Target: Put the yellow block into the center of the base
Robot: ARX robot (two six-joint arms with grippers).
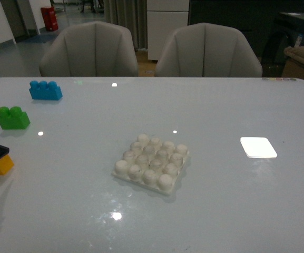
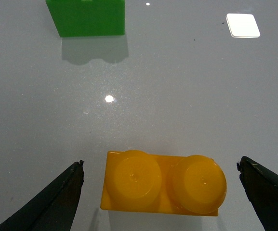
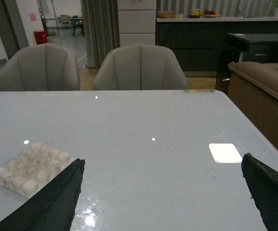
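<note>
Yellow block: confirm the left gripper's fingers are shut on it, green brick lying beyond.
Wrong: the left wrist view shows the left gripper with its fingers open, one either side of the yellow block, not touching it. The green brick does lie beyond.

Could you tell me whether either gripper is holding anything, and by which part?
Nothing is held: the left gripper is open, flanking the yellow block without touching it; the right gripper is open, empty.

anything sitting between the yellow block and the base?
Nothing. In the front view the stretch from the yellow block to the base is bare table, just light reflections.
</note>
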